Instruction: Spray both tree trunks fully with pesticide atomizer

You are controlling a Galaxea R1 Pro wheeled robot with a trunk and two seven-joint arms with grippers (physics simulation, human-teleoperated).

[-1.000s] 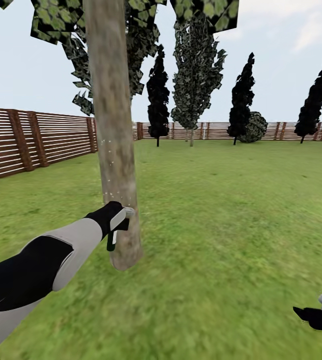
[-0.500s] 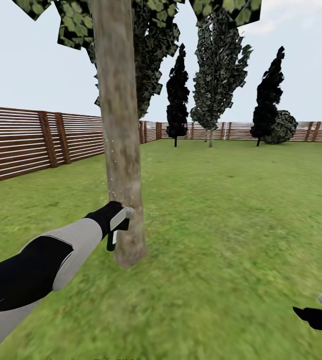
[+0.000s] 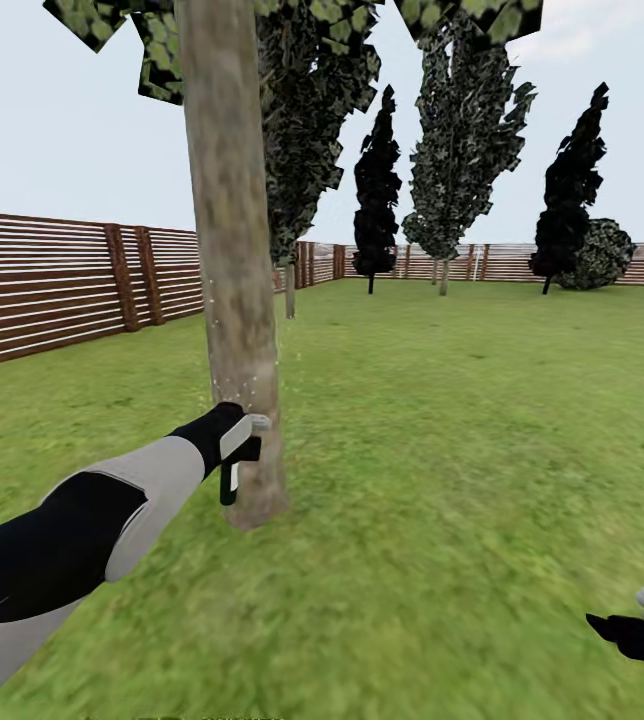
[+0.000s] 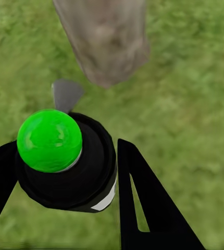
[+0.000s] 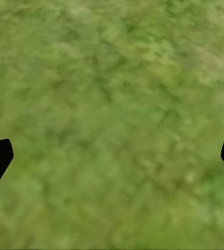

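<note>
Head view: fence (image 3: 52,285) and cypresses (image 3: 377,195) behind the tree trunk (image 3: 232,250).

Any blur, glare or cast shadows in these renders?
Head view: flat even light, no cast shadow under the grey-brown tree trunk, near grass smeared. Left wrist view: green-capped black atomizer sharp, trunk soft. Right wrist view: lawn blurred.
</note>
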